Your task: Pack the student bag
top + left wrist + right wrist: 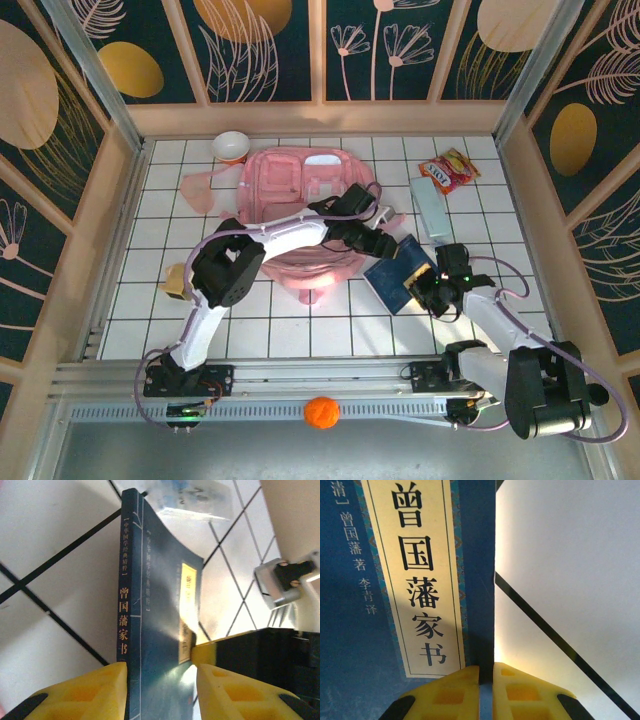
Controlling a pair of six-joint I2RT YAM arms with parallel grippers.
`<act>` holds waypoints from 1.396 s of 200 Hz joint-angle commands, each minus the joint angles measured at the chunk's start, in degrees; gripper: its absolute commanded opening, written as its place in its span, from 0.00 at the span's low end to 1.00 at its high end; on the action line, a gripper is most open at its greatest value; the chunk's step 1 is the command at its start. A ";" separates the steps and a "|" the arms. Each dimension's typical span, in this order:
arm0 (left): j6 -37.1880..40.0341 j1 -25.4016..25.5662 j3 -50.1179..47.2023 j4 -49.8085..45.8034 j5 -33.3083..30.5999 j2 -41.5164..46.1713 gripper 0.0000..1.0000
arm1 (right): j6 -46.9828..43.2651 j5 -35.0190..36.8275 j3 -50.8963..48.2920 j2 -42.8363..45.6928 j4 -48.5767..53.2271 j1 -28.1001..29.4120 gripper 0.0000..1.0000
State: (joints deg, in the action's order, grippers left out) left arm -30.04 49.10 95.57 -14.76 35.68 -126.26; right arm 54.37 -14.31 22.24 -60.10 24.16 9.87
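White arms [290, 238] with black joints, lilac cables [225, 233], yellow end effector fingers [90, 690]

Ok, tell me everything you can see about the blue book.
The blue book is a thin dark-blue paperback with a cream title strip of black Chinese characters on the cover and gold lettering down its spine. It sits right of the student bag over the white tiled table, apparently tipped up, its cover bowed. The left tool is above it, yellow fingers part open by the spine. The right tool is pinched shut on the cover's edge.
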 commanded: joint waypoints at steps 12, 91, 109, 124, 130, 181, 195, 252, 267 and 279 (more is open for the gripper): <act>-3.01 3.39 -2.24 3.02 13.08 -0.82 0.40 | -0.14 -0.95 -0.44 -2.46 -2.67 1.00 0.11; -3.31 3.39 -2.91 4.15 15.73 -2.41 0.40 | 0.13 -0.81 1.14 -2.97 -4.63 2.04 0.10; -3.55 3.46 -2.97 4.95 16.86 -2.59 0.40 | 0.37 -1.03 1.05 -2.84 -5.22 2.17 0.10; -3.29 3.39 -3.00 4.76 16.80 -2.50 0.41 | 0.62 -1.38 0.99 -2.80 -5.99 2.22 0.10; -3.27 3.37 -3.04 4.79 16.81 -2.50 0.41 | 0.73 -1.58 0.87 -2.74 -6.34 2.21 0.10; -0.01 2.02 -5.09 1.50 13.45 -0.35 0.42 | 1.54 -2.00 2.64 -4.92 -10.39 5.48 0.10; 0.34 0.97 -6.69 0.75 11.47 0.45 0.42 | 1.51 -1.96 3.25 -6.55 -10.99 6.12 0.10; 5.08 -2.68 -11.10 -4.99 -1.43 2.95 0.44 | 1.81 -0.47 6.28 -13.01 -12.83 10.15 0.10; 6.98 -2.89 -10.72 -7.02 -5.45 3.04 0.45 | 1.72 0.10 7.17 -14.78 -12.59 11.03 0.09; 8.03 -3.03 -10.04 -8.02 -7.76 3.38 0.46 | 1.62 0.78 7.68 -15.73 -11.74 11.32 0.09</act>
State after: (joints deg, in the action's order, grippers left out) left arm -25.78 43.92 85.89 -14.24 31.05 -122.91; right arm 55.92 -13.50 29.02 -72.49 17.54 19.27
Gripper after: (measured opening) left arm 0.452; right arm 0.096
